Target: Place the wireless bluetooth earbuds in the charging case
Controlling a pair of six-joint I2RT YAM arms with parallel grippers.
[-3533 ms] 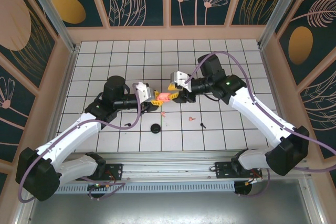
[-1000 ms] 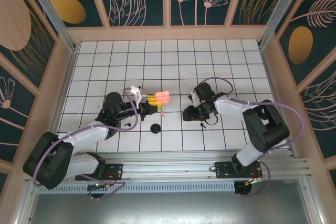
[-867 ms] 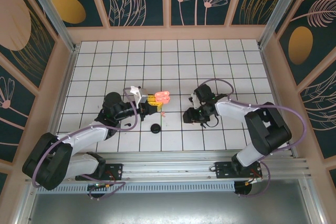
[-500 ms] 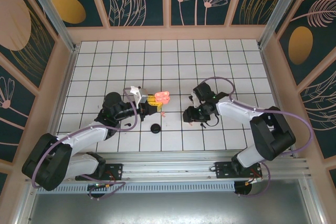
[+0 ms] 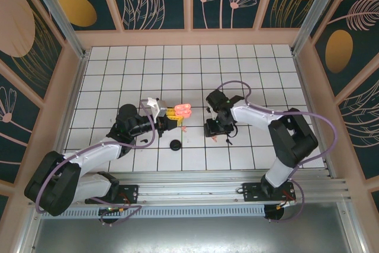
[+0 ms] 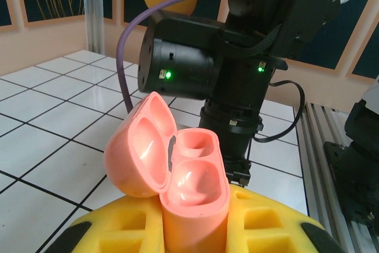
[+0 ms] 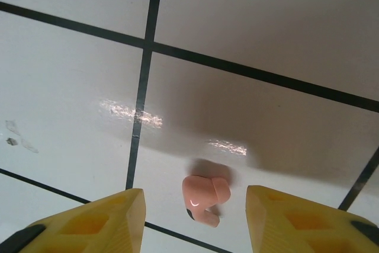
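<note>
On the white tile [image 7: 249, 22] under the right gripper [image 7: 194, 208] lies one pink earbud [image 7: 204, 197], between the spread yellow fingers [image 7: 89, 223] and touching neither. From the top camera, that gripper points down near the middle of the table. Left gripper [image 5: 173, 118] is clamped on the pink charging case [image 6: 190, 177], which has its lid [image 6: 137, 155] flipped open and both wells empty. A second pink earbud [image 5: 185, 127] sits on the tile just beside the case. Black earbud [image 5: 229, 141] lies near the right gripper. Black disc [image 5: 175, 144] sits closer to the arm bases.
</note>
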